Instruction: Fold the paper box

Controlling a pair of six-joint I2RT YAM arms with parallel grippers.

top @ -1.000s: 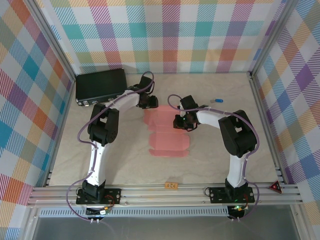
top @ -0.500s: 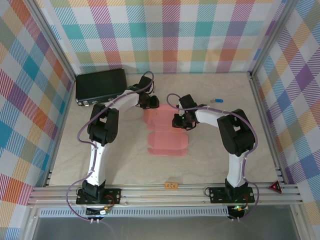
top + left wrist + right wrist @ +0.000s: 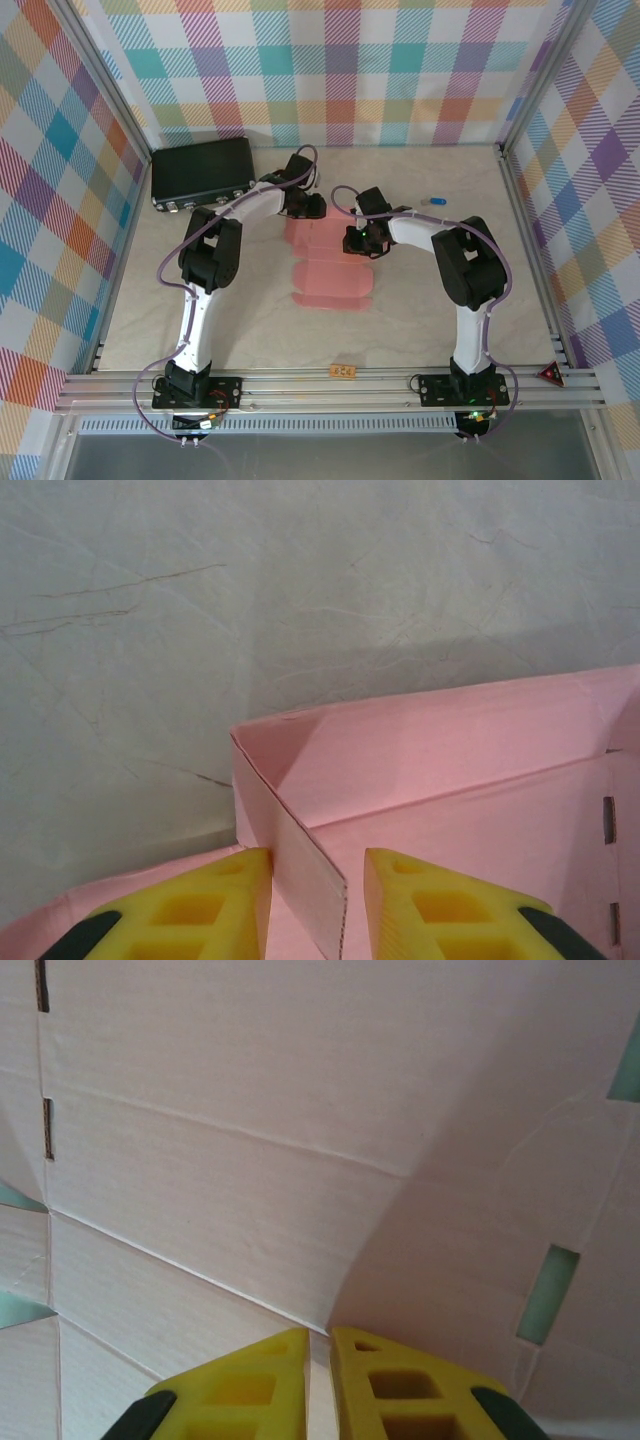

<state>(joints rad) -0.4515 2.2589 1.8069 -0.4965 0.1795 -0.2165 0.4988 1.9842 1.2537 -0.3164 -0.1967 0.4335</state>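
The paper box (image 3: 330, 275) is a salmon-pink flat cut-out lying mid-table. My left gripper (image 3: 315, 207) is at its far edge. In the left wrist view a raised flap of the paper box (image 3: 300, 850) stands between the yellow fingers of the left gripper (image 3: 315, 855). The left finger touches it and the right finger stands a little apart, so the jaws are open. My right gripper (image 3: 355, 240) is at the card's right side. In the right wrist view the right gripper (image 3: 320, 1332) is slightly open at a crease of the paper box (image 3: 250, 1110), and the card bends upward there.
A black case (image 3: 202, 172) with latches lies at the back left. A small blue object (image 3: 434, 202) lies at the back right. An orange tag (image 3: 342, 371) sits by the front rail. Metal frame rails and checked walls close in the table.
The left gripper has shifted to the right along the card's far edge and its jaws have narrowed a little. The right gripper has edged slightly left and stays slightly open at the card.
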